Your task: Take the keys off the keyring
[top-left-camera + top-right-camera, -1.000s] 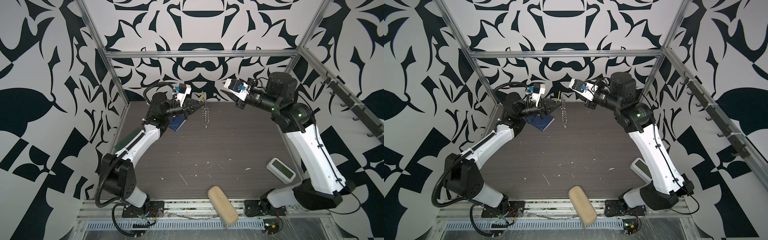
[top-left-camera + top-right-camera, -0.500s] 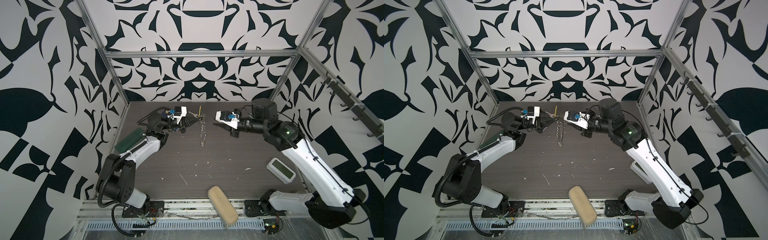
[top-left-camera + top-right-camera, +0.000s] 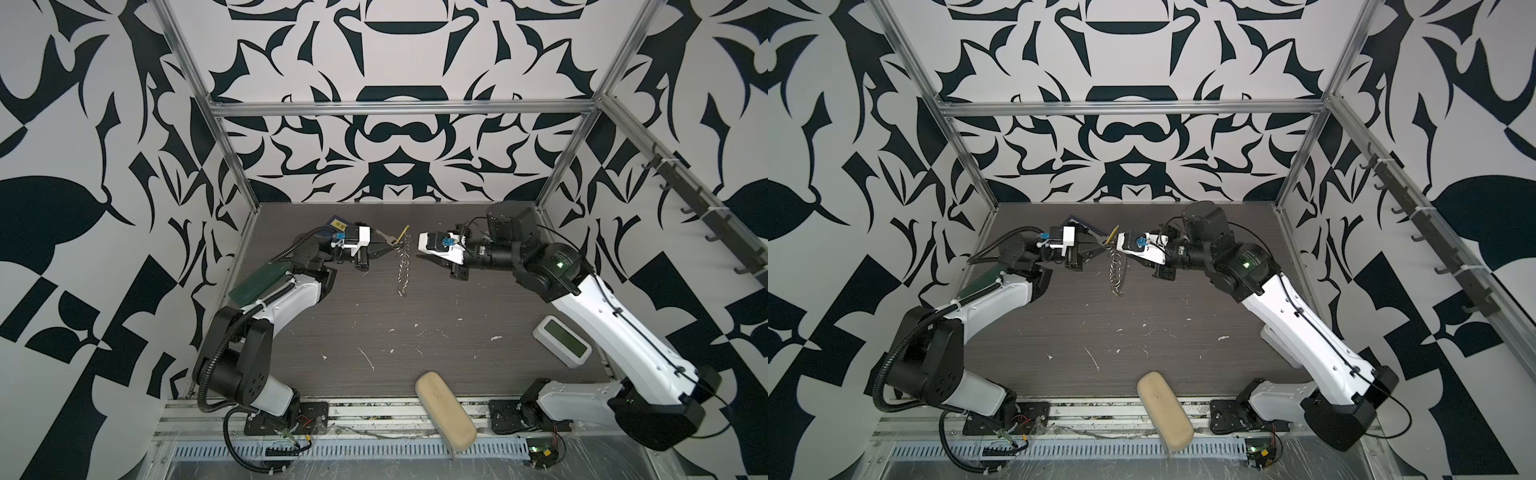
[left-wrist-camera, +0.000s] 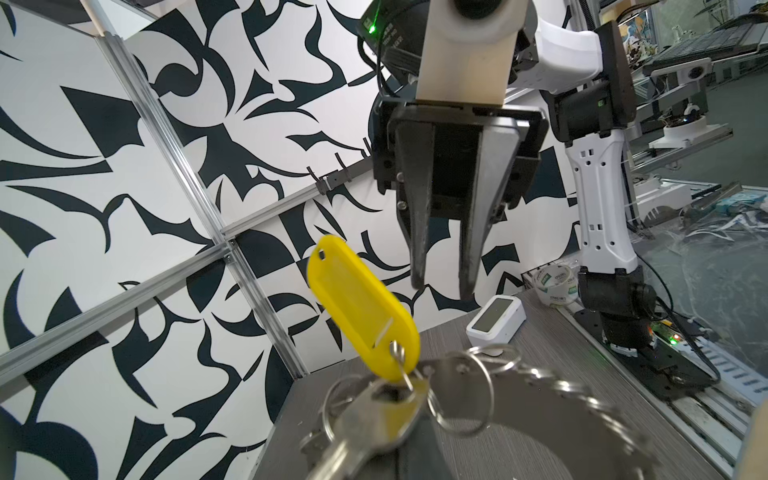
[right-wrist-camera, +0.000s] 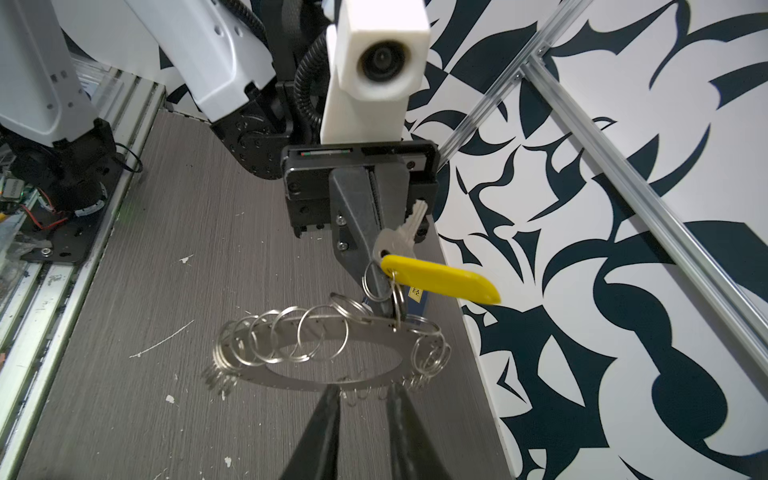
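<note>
The left jaws are pressed together on the rim of the keyring [image 5: 291, 380], a flat grey metal disc with a wide round hole. Its edge is fringed with thin silver wire rings. The disc is held off the desk [image 3: 457, 299], toward the back middle, and is seen hanging edge-down in both top views.

Beside the grip, a smooth oblong yellow key tag [image 5: 440, 276] and a silver key [image 5: 397, 239] are hung from small split rings. The right jaws are held slightly apart, clamped on nothing, with their dark tapered tips just beside the disc's opposite rim.

The desk is finished in dark wood grain and flecked with white scraps [image 3: 365, 359]. A tan, rounded oblong case [image 3: 444, 409] is laid across the front edge. A white device with a screen [image 3: 562, 340] is set near the right edge. Bare desk is seen between these and the keyring.
</note>
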Controlling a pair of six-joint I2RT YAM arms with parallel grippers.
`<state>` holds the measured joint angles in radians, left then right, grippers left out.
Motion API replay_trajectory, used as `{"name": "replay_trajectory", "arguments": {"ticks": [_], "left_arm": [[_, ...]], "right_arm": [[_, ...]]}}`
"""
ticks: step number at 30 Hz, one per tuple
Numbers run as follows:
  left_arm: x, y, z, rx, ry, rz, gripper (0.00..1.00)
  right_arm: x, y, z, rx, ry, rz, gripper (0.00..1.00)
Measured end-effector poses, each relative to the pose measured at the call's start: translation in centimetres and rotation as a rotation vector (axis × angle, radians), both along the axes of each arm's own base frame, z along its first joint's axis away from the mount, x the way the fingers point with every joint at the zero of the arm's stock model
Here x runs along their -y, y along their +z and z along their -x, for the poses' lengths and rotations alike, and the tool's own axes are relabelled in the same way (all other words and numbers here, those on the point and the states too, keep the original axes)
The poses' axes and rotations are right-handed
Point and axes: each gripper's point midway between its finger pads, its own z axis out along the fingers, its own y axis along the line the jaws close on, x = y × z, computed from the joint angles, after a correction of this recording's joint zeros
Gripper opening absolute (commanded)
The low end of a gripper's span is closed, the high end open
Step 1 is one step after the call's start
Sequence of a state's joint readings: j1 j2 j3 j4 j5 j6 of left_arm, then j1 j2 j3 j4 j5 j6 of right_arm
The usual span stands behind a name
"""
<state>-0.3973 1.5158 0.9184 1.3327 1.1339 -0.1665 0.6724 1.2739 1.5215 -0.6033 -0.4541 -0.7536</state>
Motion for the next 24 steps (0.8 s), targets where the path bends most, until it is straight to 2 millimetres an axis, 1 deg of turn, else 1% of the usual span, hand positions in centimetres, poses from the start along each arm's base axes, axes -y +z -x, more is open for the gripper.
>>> {"name": "replay_trajectory", "arguments": {"ticks": [5, 10, 16, 19, 24], "left_arm": [[0.0, -0.8, 0.2, -0.011, -0.007, -0.01, 0.0], [0.0, -0.9, 0.3, -0.011, -0.009, -0.012, 0.0], [0.0, -0.8, 0.3, -0.009, -0.009, -0.011, 0.0], [-0.1, -0.8, 0.3, -0.006, -0.009, -0.01, 0.0], [-0.1, -0.8, 0.4, -0.006, -0.012, -0.011, 0.0]], "right_arm": [[-0.9, -0.6, -0.9, -0.013, 0.002, 0.019, 0.25], [-1.5, 0.1, -1.2, 0.002, 0.011, 0.011, 0.22], [-2.1, 0.6, -0.8, 0.008, 0.03, 0.008, 0.2], [-2.5, 0.3, -0.7, -0.002, 0.039, 0.019, 0.21], [-2.8, -0.5, -1.0, -0.015, 0.037, 0.04, 0.18]]}}
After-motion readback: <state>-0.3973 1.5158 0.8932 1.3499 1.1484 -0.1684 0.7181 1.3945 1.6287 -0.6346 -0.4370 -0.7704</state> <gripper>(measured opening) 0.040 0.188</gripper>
